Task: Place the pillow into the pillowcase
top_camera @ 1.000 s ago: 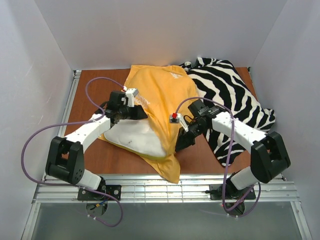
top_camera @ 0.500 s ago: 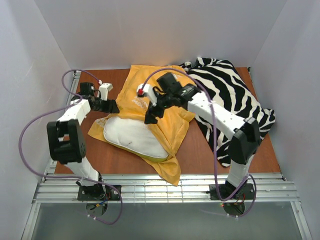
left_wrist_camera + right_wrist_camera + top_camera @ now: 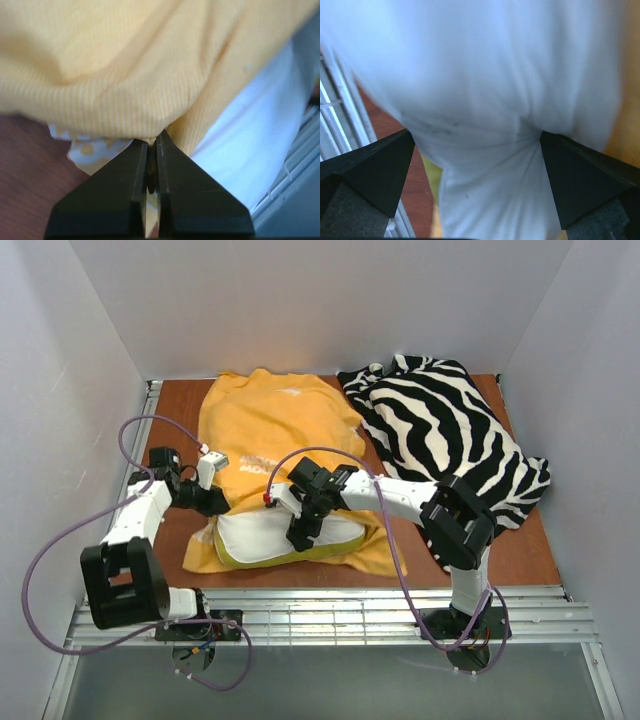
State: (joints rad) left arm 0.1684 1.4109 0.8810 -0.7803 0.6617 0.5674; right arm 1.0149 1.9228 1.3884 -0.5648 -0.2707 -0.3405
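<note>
White pillow (image 3: pixel 250 535) — long axis runs L-R.

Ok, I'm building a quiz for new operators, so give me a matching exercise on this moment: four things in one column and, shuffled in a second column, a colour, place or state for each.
Things:
1. pillow
2. pillowcase
3. zebra-striped cloth
4. left gripper

States:
A. black and white, heaped on the right
B. shut on orange fabric
C. white, partly showing at the near edge
D. orange-yellow, spread over the middle

Pairs: 1-C, 2-D, 3-A, 4-B
</note>
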